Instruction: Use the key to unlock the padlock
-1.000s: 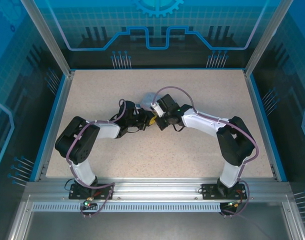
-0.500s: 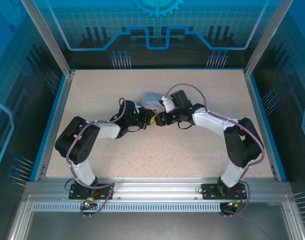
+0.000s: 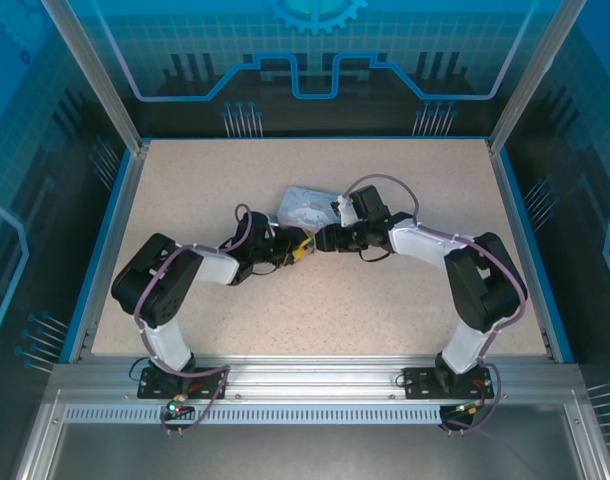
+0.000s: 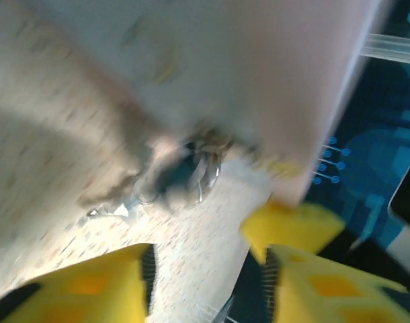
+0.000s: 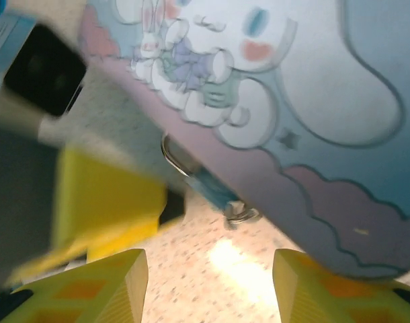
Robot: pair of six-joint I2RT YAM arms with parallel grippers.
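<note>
Found spread apart, nothing held: left gripper (image 4: 206, 261) and right gripper (image 5: 210, 270)
One tin (image 5: 292, 101) and one padlock (image 5: 203, 180) are counted, the padlock seen at the tin's edge

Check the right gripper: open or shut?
Open. The right gripper shows its yellow fingers wide apart, nothing held between them.

pale blue-grey rectangular tin box with cartoon bunny picture (image 3: 307, 203) mid-surface, nearer the far edge, speckled beige tabletop (image 3: 385, 310), blue rim (image 3: 113, 240) along its edges
</note>
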